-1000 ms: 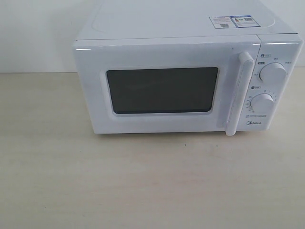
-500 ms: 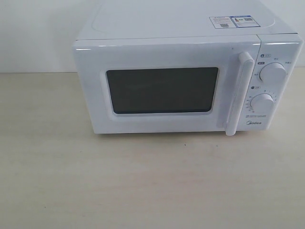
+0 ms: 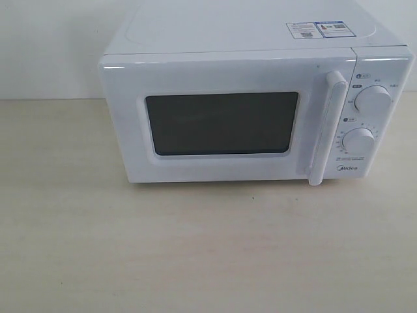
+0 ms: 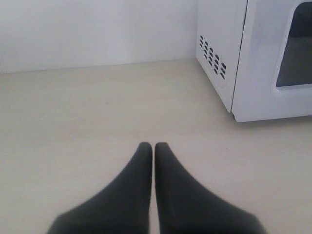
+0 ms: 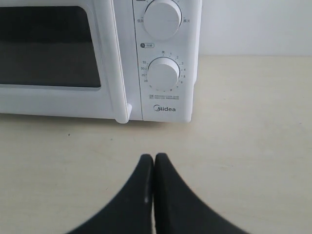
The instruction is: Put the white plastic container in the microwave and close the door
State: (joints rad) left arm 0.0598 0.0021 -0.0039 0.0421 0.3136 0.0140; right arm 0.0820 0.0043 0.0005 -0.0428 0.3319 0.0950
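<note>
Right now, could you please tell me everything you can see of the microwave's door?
The door is glossy white, plastic by its look, and shut flush against the microwave body. A dark rectangular window with rounded corners fills its middle; nothing can be made out through it. A vertical white bar handle runs along its right edge in the exterior view. Nothing visible touches it.

The dark mesh window (image 3: 221,124) in the door (image 3: 221,168) is hiding the inside of the microwave (image 3: 195,32) in every view. In the exterior view, the sticker (image 3: 316,29) on top and the marks around the lower dial (image 3: 359,140) are showing print too small to read. The right wrist view is cropping the upper dial (image 5: 163,17), and the left wrist view is cutting the door off. The left gripper (image 4: 154,146) and right gripper (image 5: 154,157) are running out of frame, blurred at the base.
</note>
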